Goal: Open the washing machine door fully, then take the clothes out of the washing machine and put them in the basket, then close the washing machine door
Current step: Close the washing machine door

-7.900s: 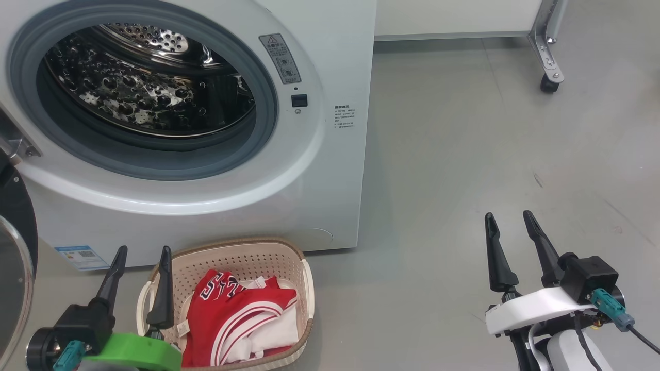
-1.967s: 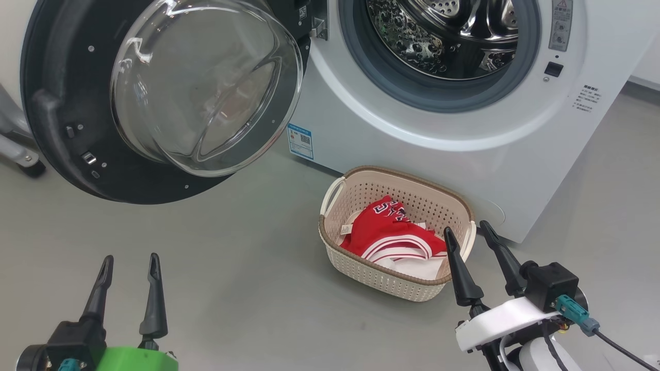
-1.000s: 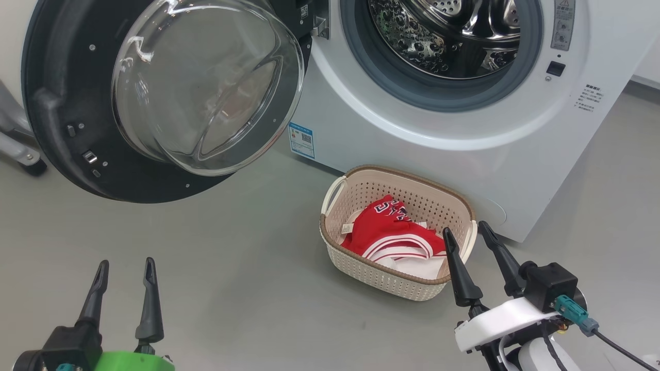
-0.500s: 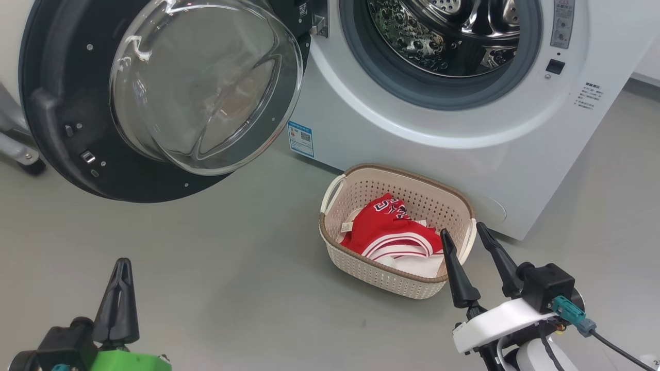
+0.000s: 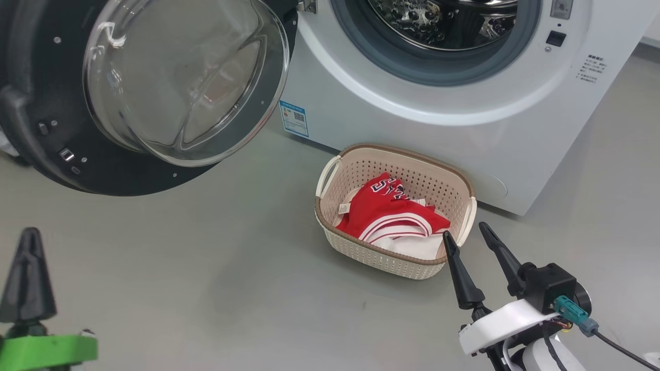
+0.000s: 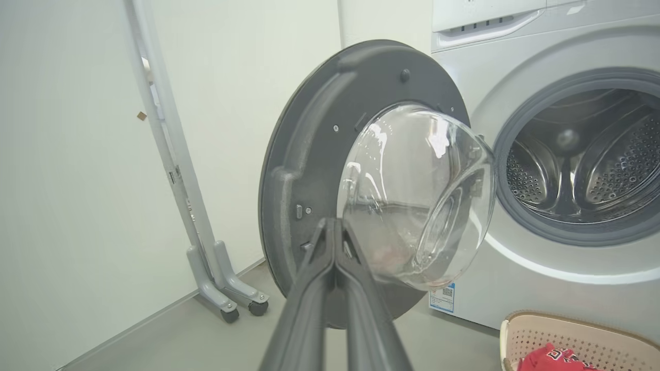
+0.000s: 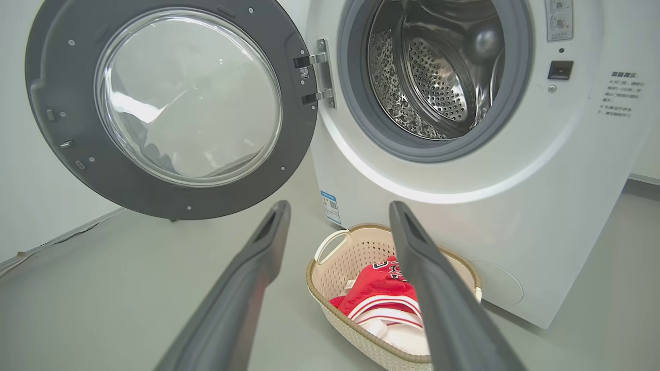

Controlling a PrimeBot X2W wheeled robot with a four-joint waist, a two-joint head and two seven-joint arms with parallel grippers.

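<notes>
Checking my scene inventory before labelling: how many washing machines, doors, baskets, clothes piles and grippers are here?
washing machine: 1
washing machine door: 1
basket: 1
clothes pile: 1
grippers: 2, left gripper and right gripper
Total: 6

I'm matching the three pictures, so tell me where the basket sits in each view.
Head view: basket at centre, in front of the washer.
Left wrist view: bottom right corner, cut off.
Right wrist view: bottom centre.
Shared landmark: the washer's blue label, left of the basket.
</notes>
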